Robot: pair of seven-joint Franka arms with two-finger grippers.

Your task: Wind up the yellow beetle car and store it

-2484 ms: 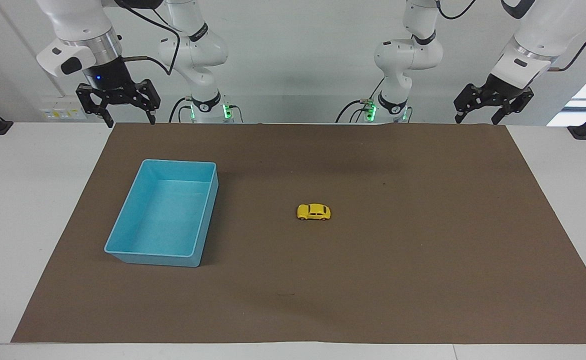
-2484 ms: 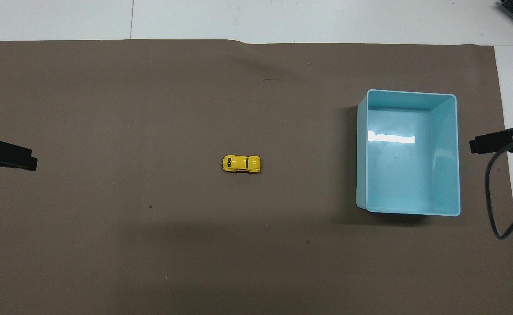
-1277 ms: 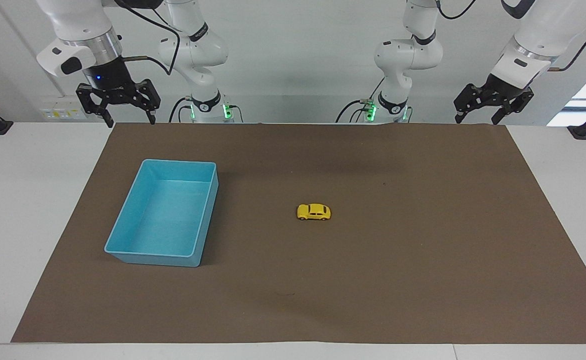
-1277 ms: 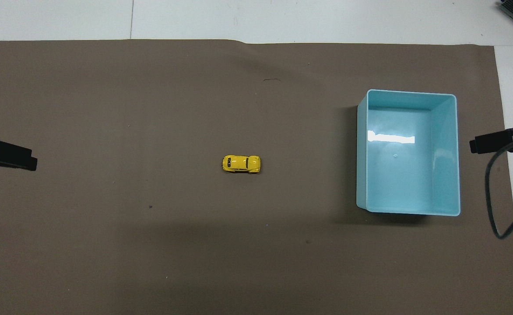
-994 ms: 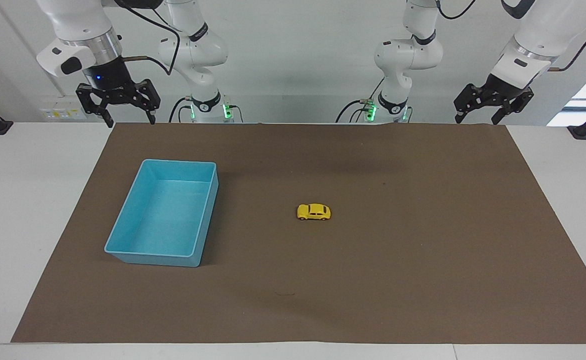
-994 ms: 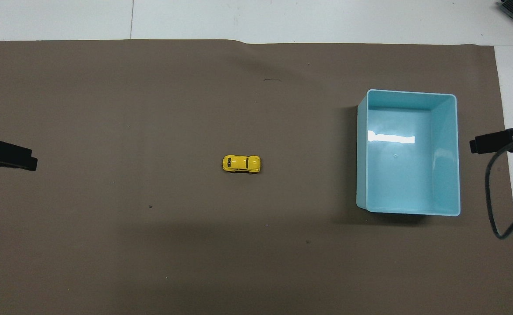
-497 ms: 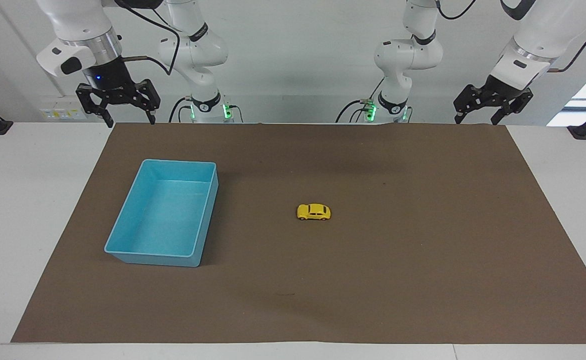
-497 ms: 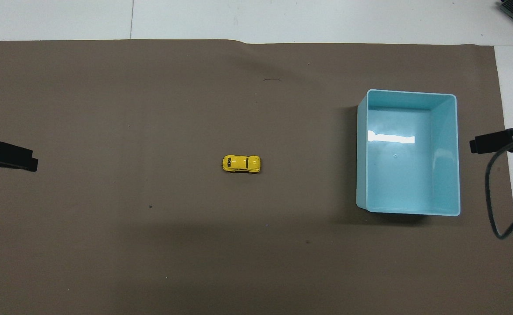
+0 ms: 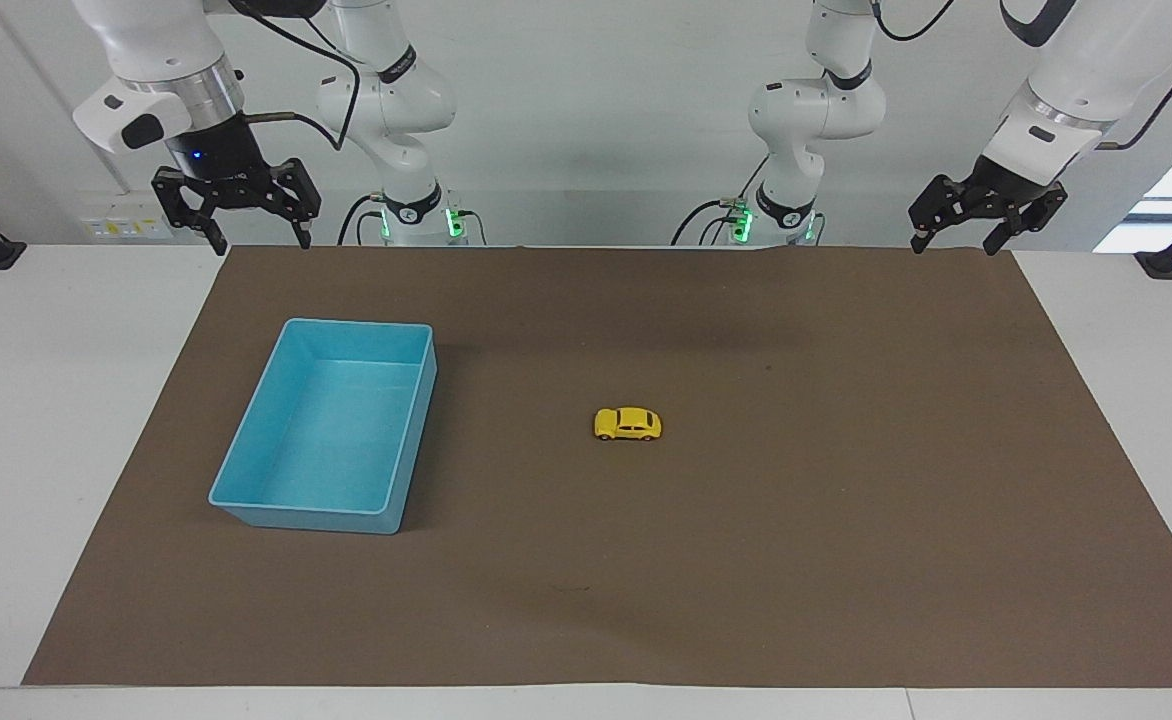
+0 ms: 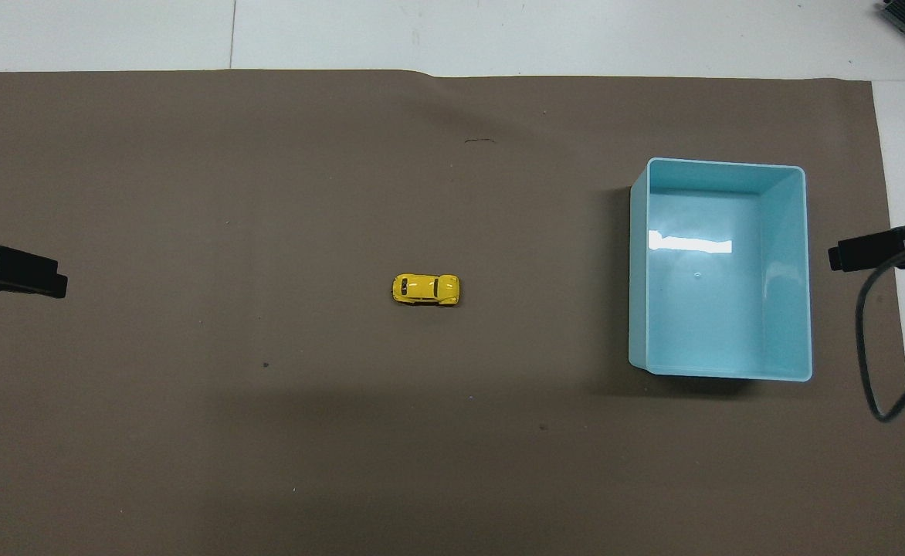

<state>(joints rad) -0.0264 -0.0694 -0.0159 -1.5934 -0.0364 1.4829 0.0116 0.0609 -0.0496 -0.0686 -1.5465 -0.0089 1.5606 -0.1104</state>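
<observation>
Mid-mat, yellow beetle car, wheels indistinct.

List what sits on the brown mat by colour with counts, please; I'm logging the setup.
Yellow: 1, the yellow beetle car
Blue: 1, the blue bin
Total: 2

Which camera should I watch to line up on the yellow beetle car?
The overhead view: the yellow beetle car is seen from straight above, so its outline and heading on the brown mat read clearly. The facing view shows the car side-on, wheels on the mat, better for judging height.
</observation>
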